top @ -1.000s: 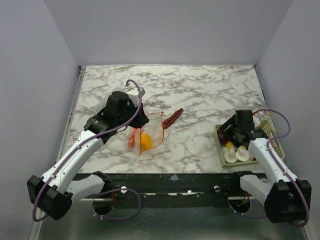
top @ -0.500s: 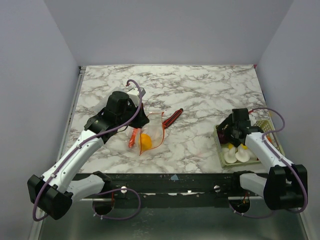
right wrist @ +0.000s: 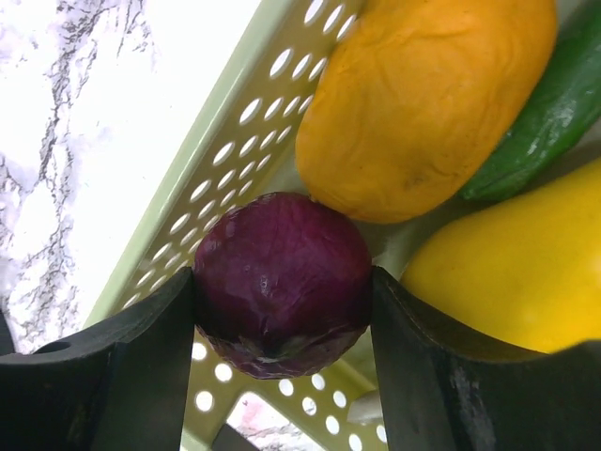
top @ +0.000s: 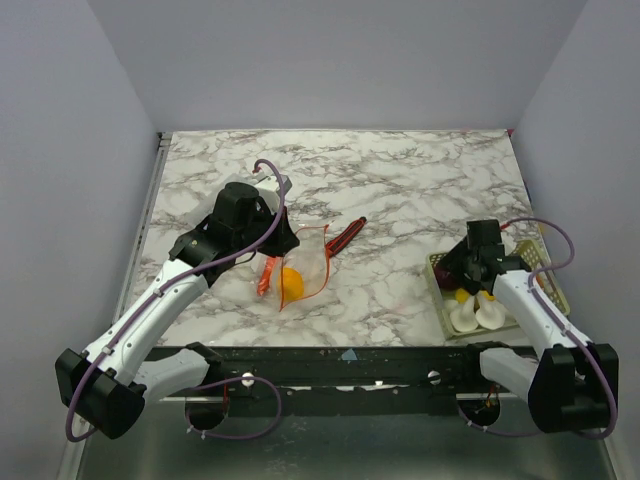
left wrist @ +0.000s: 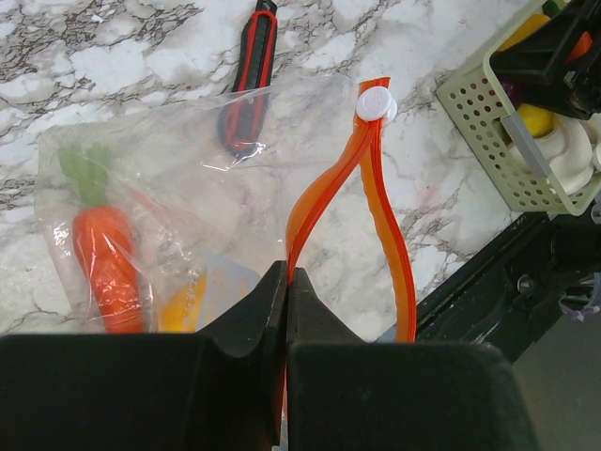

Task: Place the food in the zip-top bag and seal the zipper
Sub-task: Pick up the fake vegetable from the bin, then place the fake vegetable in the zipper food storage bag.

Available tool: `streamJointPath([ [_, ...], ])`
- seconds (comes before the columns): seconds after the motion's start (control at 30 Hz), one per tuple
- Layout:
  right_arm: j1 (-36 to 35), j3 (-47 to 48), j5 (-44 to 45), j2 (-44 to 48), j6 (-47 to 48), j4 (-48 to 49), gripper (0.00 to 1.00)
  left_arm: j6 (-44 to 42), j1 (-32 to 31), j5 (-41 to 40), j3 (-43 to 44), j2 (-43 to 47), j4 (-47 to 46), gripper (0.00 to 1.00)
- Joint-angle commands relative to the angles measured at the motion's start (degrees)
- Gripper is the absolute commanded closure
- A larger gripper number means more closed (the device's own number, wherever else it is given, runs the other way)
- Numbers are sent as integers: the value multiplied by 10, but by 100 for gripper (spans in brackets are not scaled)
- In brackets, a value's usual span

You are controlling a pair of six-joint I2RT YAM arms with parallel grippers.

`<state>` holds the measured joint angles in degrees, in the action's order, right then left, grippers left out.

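Note:
The clear zip-top bag [top: 303, 264] lies mid-table with its orange-red zipper [left wrist: 385, 240] spread open in a loop and a white slider [left wrist: 376, 101] at its far end. Inside it are a toy carrot [left wrist: 105, 263] and a yellow-orange fruit [top: 291, 281]. My left gripper [left wrist: 285, 278] is shut on the zipper strip and holds the mouth up. My right gripper [right wrist: 282, 310] is shut on a purple onion [right wrist: 282, 282] inside the pale green basket [right wrist: 235, 160], beside an orange fruit [right wrist: 423, 94], a yellow fruit [right wrist: 507, 272] and a green vegetable [right wrist: 545, 113].
A slim red-and-black stick [top: 347, 235] lies on the marble just beyond the bag. The basket [top: 441, 302] stands near the table's front right edge and holds white items [top: 476, 312]. The black front rail [top: 340, 360] runs along the near edge.
My right gripper has dropped lower into the basket's left end. The left arm and the bag have not moved.

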<state>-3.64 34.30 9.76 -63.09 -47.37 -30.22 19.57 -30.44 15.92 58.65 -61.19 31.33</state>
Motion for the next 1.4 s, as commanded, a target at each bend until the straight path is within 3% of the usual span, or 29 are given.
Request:
streamJointPath([
  [0.0,3,17,32,55,-15,-45,63,2,3,11,-2,0,-13,100],
  [0.07,3,23,40,83,-19,-52,70,2,3,8,-4,1,-14,100],
  [0.33,3,85,-5,151,47,-65,80,2,4,7,-3,-1,-14,100],
  [0.4,3,97,-48,164,76,-50,85,1,4,4,-1,-3,-12,100],
  [0.53,3,105,-202,173,107,16,86,2,5,10,1,-6,-11,100],
  [0.63,-5,94,-324,165,83,80,88,3,6,14,1,-4,-13,100],
  [0.73,-49,90,-370,168,54,143,88,3,7,12,1,-5,-14,100],
  [0.9,-217,119,-318,143,49,200,88,3,8,14,1,-4,-13,100],
  [1.13,-480,187,-166,10,93,248,88,1,9,5,1,-5,-10,100],
  [1.23,-542,222,-111,-47,115,244,88,1,9,1,-2,-1,-13,100],
  [1.37,-573,257,-57,-108,134,228,88,1,9,0,-2,1,-13,100],
])
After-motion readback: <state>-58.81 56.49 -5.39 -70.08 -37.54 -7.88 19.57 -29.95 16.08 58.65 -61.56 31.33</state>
